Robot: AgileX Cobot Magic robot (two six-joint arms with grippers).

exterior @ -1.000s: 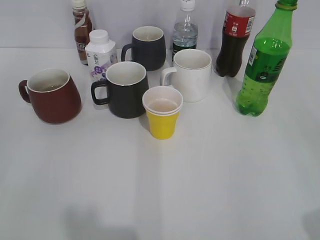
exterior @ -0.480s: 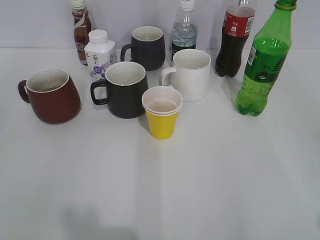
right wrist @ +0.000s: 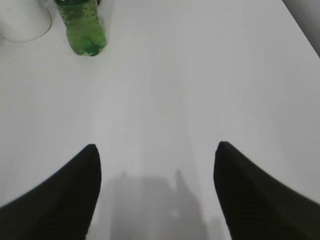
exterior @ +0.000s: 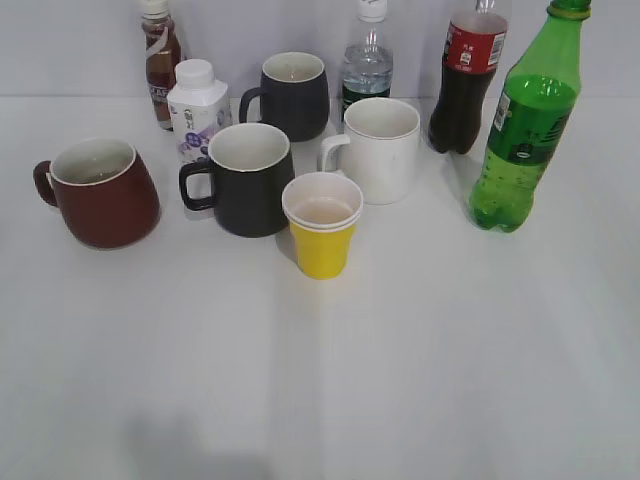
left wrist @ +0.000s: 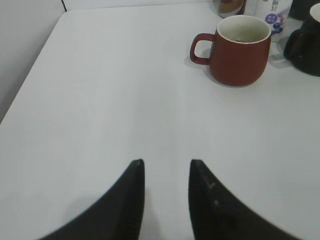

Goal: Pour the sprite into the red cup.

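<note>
The sprite (exterior: 524, 125), a tall green bottle, stands upright at the right of the table; its base shows at the top left of the right wrist view (right wrist: 82, 27). The red cup (exterior: 97, 192) stands at the left, handle to the left, and shows in the left wrist view (left wrist: 240, 50) far ahead and to the right of the jaws. My left gripper (left wrist: 166, 162) is open a little and empty above bare table. My right gripper (right wrist: 156, 146) is wide open and empty, well short of the sprite. Neither gripper shows in the exterior view.
Between cup and sprite stand two black mugs (exterior: 248, 178) (exterior: 292, 94), a white mug (exterior: 376, 148) and a yellow paper cup (exterior: 322, 224). At the back stand a brown drink bottle (exterior: 160, 62), a small white bottle (exterior: 197, 106), a clear bottle (exterior: 368, 62) and a cola bottle (exterior: 465, 80).
The whole scene has shifted slightly left and up in the exterior view. A dark patch at the lower right edge one second ago is gone. No object has moved on the table.
</note>
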